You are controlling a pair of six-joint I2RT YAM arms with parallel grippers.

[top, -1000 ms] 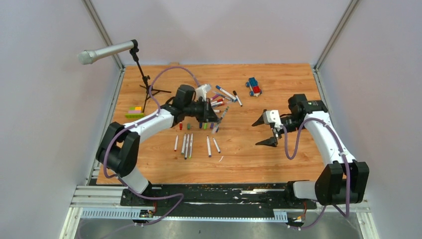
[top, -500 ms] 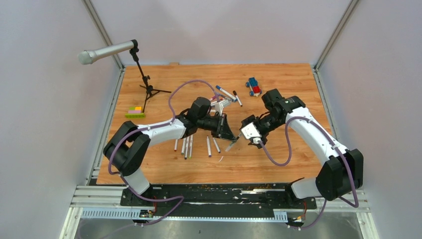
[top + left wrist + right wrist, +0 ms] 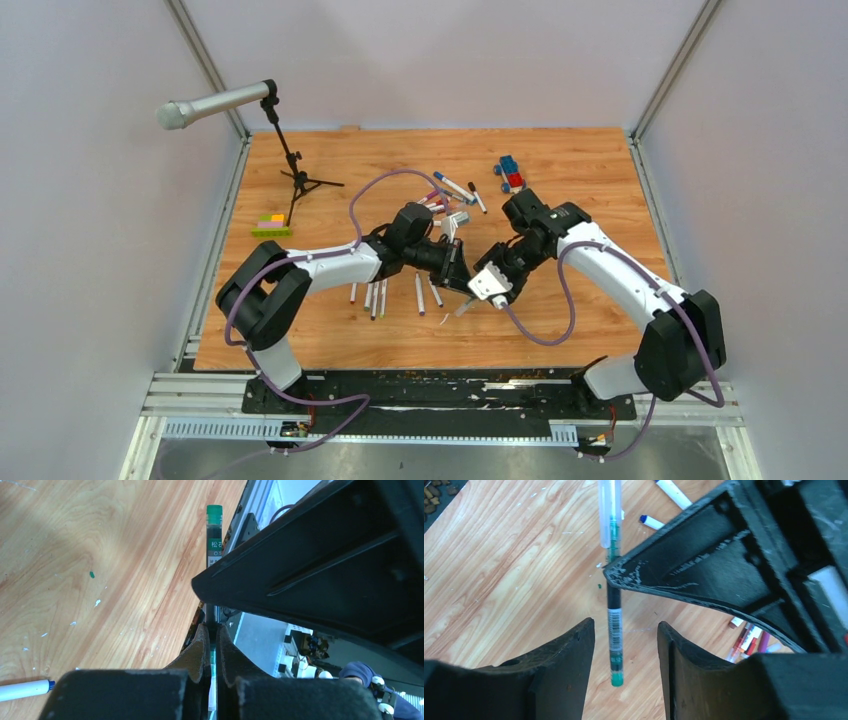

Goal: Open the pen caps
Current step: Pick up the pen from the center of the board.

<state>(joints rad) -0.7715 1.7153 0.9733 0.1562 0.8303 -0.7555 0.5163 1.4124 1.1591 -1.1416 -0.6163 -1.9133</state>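
The left pincer (image 3: pixel 211 630) is clenched on a slim pen (image 3: pixel 614 630). It holds the pen off the desk (image 3: pixel 590 170), on the side of the toy car (image 3: pixel 511 173) toward the arm bases and a little to the car's left. The right pincer (image 3: pixel 625 625) faces it with its jaws apart, one on each side of the pen's dark barrel and neither touching it. It is released and holds nothing.

The barrel carries a white printed label and finishes in a green end plug (image 3: pixel 616 680), which lies between the right jaws. On the far side of the left pincer the pen runs on into a clear sleeve over green, which looks to be the cap (image 3: pixel 606 515).

By my judgement the pen is light, stiff and smooth-skinned, so it will slip or swivel under a loose pinch. The cap probably sits by friction and should come off with a straight pull along the barrel, with no bending. The best holds are square across the barrel with one pincer and square across the cap with the other. A grasp at the plug end gives only a second hold on the barrel.

More pens lie in a loose heap (image 3: pixel 445 205) just left of the toy car. Others lie in a row (image 3: pixel 375 292) further left of the car and toward the bases.
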